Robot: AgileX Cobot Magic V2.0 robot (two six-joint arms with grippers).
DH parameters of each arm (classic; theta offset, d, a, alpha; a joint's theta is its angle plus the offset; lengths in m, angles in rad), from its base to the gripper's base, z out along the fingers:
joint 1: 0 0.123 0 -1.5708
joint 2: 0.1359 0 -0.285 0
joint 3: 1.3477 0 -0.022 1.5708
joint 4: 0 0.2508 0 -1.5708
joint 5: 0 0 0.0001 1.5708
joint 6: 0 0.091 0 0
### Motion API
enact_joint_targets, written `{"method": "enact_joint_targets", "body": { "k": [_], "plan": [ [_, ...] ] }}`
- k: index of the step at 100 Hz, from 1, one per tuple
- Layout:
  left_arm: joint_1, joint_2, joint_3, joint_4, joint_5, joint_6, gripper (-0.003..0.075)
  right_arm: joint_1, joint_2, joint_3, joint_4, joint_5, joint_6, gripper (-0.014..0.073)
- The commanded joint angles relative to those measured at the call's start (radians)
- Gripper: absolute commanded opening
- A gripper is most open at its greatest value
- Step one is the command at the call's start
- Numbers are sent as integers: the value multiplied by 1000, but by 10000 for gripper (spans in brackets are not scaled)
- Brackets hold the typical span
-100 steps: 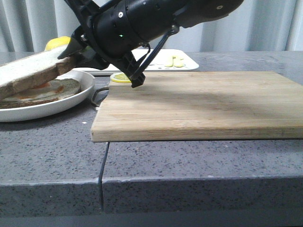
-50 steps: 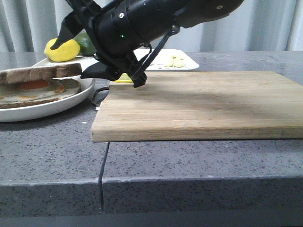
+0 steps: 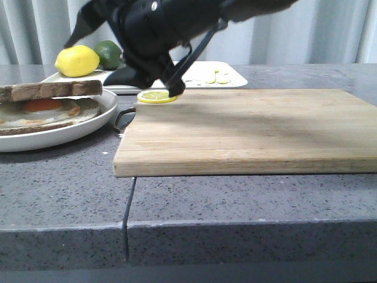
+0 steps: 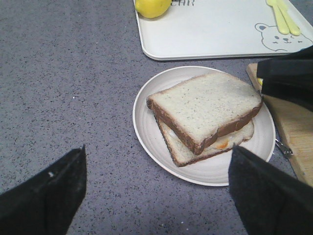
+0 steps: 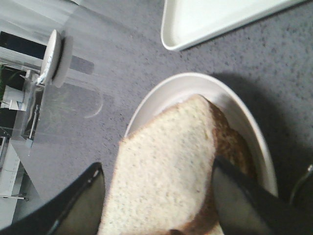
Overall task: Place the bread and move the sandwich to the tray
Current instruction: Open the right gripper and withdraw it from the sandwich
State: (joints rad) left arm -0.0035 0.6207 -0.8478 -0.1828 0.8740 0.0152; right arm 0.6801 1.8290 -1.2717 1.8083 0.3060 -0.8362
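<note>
Bread (image 4: 205, 105) sits atop the egg sandwich (image 4: 215, 142) on the plate (image 4: 151, 132), near the worktop's left edge. Tray (image 4: 215, 29) holds a lemon (image 4: 152, 6). Left gripper (image 4: 156, 191) and right gripper (image 5: 156, 205) both spread, empty.

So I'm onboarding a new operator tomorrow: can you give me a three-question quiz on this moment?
1. True or false: the bread lies on top of the egg slice on the plate.
2. Where is the whole lemon? A) on the cutting board B) on the tray C) on the plate
3. What lies at the far left corner of the cutting board?

Key: 1 true. 2 B. 3 a lemon slice.
</note>
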Motion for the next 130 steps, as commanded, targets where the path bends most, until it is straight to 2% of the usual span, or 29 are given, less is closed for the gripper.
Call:
{"method": "enact_joint_targets", "body": {
  "k": [1,28,60,95,130],
  "plan": [
    [-8,8,-34,-17,-59,-1,557,-22,-108,-34,52,15,-37,482],
    [-8,8,-34,-17,-59,-1,557,-111,-263,-34,6,19,-157,482],
    [-8,8,-34,-17,-59,-1,557,-294,-521,36,-310,17,-184,482],
    [-8,8,-34,-17,-59,-1,557,-502,-885,290,-567,8,-186,482],
    [-8,8,-34,-17,-59,-1,557,-575,-1228,576,-727,-31,-189,482]
  ]
}}
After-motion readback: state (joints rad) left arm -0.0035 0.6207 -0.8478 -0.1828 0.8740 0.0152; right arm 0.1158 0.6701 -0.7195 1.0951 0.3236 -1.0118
